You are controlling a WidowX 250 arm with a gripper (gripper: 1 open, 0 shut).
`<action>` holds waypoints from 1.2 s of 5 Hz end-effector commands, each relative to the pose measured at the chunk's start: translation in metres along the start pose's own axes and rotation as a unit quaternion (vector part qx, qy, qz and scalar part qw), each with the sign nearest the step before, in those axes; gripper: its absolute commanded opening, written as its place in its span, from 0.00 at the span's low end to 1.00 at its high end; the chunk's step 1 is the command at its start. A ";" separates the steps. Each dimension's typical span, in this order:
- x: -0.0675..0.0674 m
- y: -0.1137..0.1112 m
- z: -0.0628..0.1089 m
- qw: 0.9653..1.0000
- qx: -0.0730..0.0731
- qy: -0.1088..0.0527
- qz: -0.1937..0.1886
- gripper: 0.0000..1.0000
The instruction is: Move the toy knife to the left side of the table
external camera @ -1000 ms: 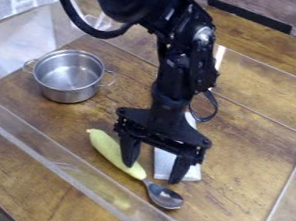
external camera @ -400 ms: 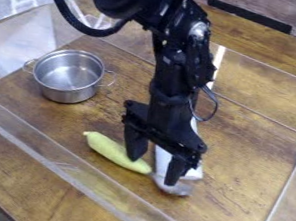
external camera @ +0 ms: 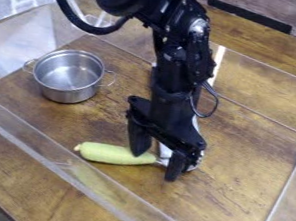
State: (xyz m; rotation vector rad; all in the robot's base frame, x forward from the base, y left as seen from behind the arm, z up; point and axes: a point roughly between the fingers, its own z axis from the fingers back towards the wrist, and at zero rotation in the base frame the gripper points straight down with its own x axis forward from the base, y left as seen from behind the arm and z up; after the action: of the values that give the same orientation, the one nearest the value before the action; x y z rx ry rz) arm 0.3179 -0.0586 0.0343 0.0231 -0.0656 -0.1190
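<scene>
My gripper [external camera: 161,155] points straight down at the front middle of the table [external camera: 261,146], jaws open, fingertips at the wood. The toy knife [external camera: 173,164] is almost wholly hidden behind the fingers; only a small pale patch of its blade shows between them, and its handle is out of sight. Whether a finger touches the blade I cannot tell. The yellow handle of a spoon [external camera: 116,154] lies flat and level just left of the fingers, its inner end against them and its bowl mostly hidden.
A silver pot [external camera: 69,74] stands at the left. Clear plastic walls [external camera: 51,157] edge the tabletop in front and along the sides. The black arm [external camera: 172,45] rises from the gripper toward the upper left.
The gripper has rolled about its downward axis and shifted slightly back. The yellow spoon handle has swung from slanted to level, and its silver bowl is now mostly hidden.
</scene>
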 end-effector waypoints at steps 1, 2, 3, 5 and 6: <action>0.006 0.009 -0.003 1.000 0.000 -0.017 -0.021 1.00; 0.004 0.018 -0.009 1.000 0.000 -0.015 -0.024 1.00; 0.005 0.024 -0.015 1.000 -0.001 -0.013 -0.024 1.00; -0.001 0.027 -0.011 0.999 -0.003 -0.009 -0.050 0.00; 0.008 0.045 -0.004 0.998 -0.003 -0.017 -0.053 0.00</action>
State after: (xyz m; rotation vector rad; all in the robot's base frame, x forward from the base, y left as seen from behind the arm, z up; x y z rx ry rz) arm 0.3280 -0.0214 0.0226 0.0184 -0.0762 -0.2414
